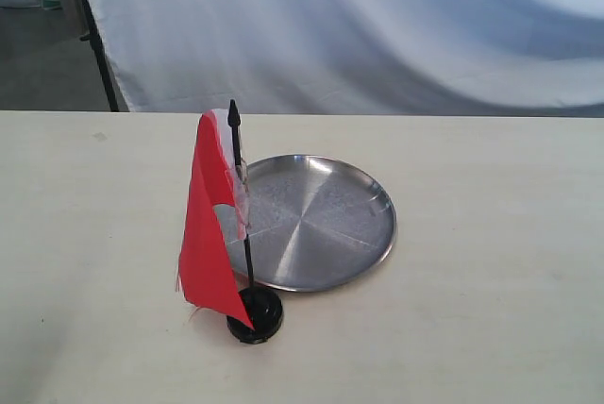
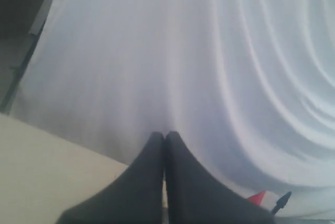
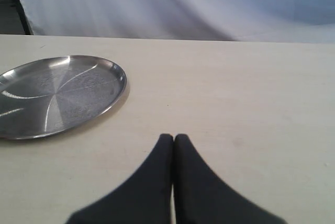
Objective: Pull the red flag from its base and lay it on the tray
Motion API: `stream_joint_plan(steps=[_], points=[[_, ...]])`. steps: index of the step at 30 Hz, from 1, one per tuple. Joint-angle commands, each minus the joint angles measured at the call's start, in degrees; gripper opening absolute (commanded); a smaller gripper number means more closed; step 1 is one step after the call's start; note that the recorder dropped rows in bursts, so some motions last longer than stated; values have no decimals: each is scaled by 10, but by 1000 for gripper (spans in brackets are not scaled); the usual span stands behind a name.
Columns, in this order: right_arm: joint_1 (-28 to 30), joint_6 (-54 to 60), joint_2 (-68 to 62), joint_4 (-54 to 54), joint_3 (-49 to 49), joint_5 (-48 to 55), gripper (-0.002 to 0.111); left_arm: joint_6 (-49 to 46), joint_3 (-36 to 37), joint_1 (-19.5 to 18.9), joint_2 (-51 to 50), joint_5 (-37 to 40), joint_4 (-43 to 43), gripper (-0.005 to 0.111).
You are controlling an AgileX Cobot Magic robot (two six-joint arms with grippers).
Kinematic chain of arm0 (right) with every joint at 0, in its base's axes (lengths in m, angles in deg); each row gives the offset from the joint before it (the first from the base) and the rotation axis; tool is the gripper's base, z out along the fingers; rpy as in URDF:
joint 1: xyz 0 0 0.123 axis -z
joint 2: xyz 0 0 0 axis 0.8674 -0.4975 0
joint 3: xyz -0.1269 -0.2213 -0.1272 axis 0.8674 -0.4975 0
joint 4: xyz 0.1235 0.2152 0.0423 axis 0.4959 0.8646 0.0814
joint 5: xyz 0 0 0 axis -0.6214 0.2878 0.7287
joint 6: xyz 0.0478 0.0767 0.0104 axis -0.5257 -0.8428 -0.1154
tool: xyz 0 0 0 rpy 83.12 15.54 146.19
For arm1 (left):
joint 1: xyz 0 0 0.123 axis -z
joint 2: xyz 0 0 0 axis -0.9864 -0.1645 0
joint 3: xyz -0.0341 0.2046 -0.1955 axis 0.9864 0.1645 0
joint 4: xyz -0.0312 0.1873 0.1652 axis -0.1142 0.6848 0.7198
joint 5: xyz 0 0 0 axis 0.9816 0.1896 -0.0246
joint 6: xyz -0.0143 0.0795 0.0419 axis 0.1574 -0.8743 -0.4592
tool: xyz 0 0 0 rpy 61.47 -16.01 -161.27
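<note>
The red flag (image 1: 209, 234) stands upright on its thin black pole, white strip along the pole, pointed tip up. The pole is stuck in the small round black base (image 1: 256, 315) near the table's front. Just behind it lies the round steel tray (image 1: 321, 220), also seen in the right wrist view as the tray (image 3: 57, 93). My left gripper (image 2: 165, 135) is shut and holds nothing; the flag's top corner (image 2: 257, 198) and pole tip (image 2: 283, 200) peek past it. My right gripper (image 3: 174, 137) is shut above bare table, to the side of the tray. Neither gripper appears in the exterior view.
A pale wooden table (image 1: 491, 310) carries everything. A white cloth backdrop (image 1: 377, 26) hangs behind its far edge, with a black stand leg (image 1: 99, 55) at the left.
</note>
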Motion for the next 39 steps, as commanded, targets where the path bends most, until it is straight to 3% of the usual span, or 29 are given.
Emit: stream_joint_plan(steps=[1,4,10,13,20,27,36,39], points=[[-1,-1,4,1,-2,-4,-1,-56,-53,-1,-39,39,-6,0],[-1,-1,4,1,-2,-4,-1,-145,-82,-1,-101,84,-68,0],[-1,-1,4,1,-2,-4,-1,-447,-106,-1,-272,200,-343,0],[-1,-1,4,1,-2,-4,-1,-566,-106,-1,-344,253,-434,0],[-1,-1,4,1,-2,-4,-1,-655,-106,-1,-427,265,-465,0],[-1,-1,4,1,-2,-4,-1,-679,-106,-1,-463,271,-472,0],[-1,-1,4,1,-2,-4,-1,-761,-101,-1,-515,267,-551,0],[-1,-1,4,1,-2,-4,-1,-834,-72,-1,-526,250,-622,0]])
